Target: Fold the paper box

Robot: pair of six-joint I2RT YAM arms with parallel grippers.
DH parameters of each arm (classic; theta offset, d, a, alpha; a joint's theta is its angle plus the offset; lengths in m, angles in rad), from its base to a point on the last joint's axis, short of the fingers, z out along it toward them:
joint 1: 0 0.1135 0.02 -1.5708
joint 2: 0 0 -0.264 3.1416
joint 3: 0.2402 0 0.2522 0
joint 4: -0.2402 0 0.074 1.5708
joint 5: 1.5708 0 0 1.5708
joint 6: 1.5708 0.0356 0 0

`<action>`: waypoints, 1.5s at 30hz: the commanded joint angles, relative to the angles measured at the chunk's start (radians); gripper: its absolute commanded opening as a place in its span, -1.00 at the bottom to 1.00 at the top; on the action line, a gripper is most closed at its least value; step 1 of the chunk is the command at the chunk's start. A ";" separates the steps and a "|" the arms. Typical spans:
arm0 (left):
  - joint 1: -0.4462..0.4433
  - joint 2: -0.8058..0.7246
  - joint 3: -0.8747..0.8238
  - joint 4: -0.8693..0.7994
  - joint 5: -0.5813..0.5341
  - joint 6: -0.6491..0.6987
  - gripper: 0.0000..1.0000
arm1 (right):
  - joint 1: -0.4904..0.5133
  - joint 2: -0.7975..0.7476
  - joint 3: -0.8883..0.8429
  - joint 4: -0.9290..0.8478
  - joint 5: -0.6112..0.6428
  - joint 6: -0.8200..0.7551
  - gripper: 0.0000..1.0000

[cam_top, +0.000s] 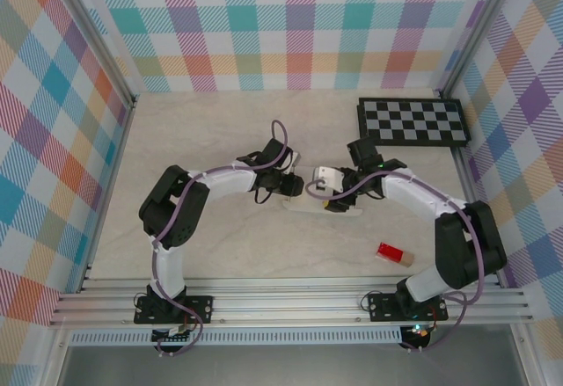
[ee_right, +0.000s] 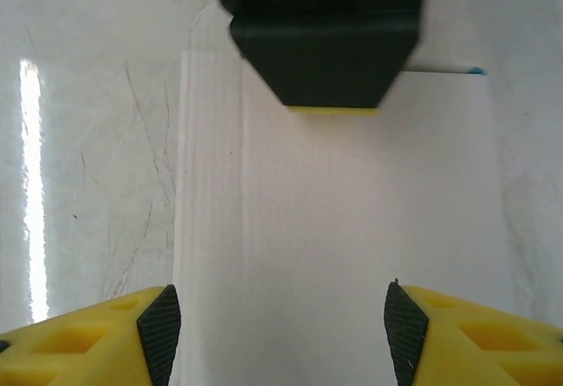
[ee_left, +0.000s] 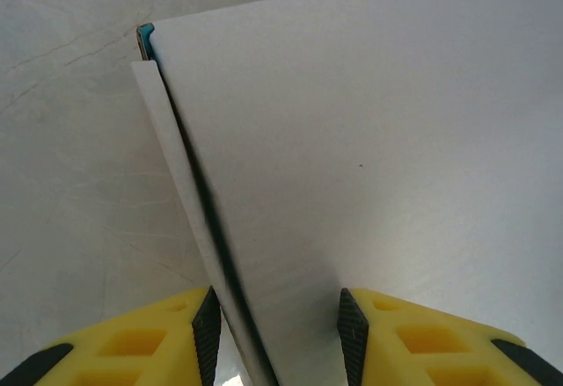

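Found the paper box (cam_top: 308, 209) flat and white-side-up at mid desk (cam_top: 220, 131), long axis left to right, at the tips of both sets of jaws, neither arm nearer. Saw left jaws astride its layered edge, part open, not clenched; right jaws spread wide, released, over its face. Read no brand or writing anywhere.

No legible txt, labels or nos. on anything.
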 commanded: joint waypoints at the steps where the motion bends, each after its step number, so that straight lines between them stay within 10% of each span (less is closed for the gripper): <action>1: 0.007 0.063 -0.014 -0.097 -0.026 0.027 -0.15 | 0.023 0.035 -0.014 0.065 0.090 -0.096 0.29; 45: 0.015 0.069 0.016 -0.118 0.003 0.041 -0.17 | 0.090 0.058 -0.074 0.050 0.153 -0.008 0.51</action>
